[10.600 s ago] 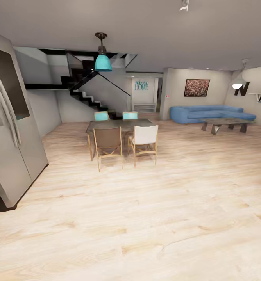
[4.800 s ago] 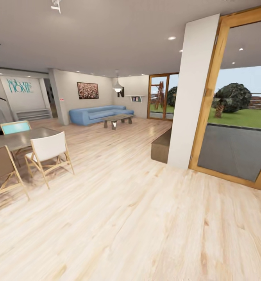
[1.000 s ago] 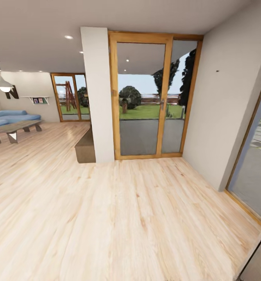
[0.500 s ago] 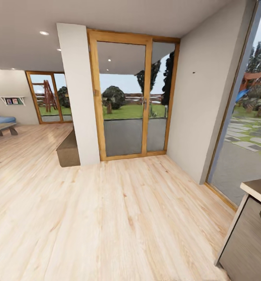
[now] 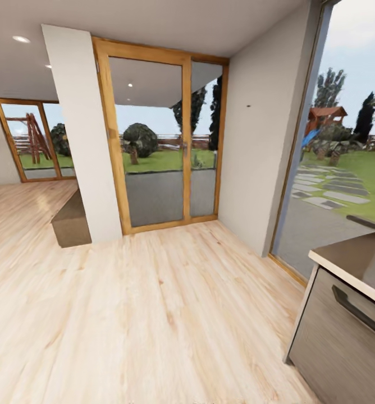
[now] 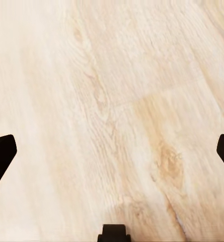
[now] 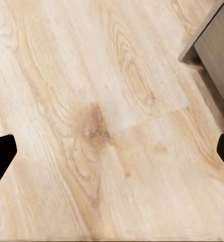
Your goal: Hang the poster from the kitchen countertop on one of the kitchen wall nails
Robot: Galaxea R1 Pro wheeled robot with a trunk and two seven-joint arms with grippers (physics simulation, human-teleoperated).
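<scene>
Showing pale plank floor (image 5: 154,314); kitchen countertop (image 5: 350,261) corner over a dark cabinet (image 5: 344,331) at lower right; one wall nail (image 5: 248,106) upper right. Left gripper (image 6: 112,151) and right gripper (image 7: 112,151) spread wide, empty.

1. A nail (image 5: 247,106), a tiny dark dot, is sticking out high on the plain pale wall.
2. The countertop (image 5: 344,262) corner is showing at right, above a dark cabinet.
</scene>
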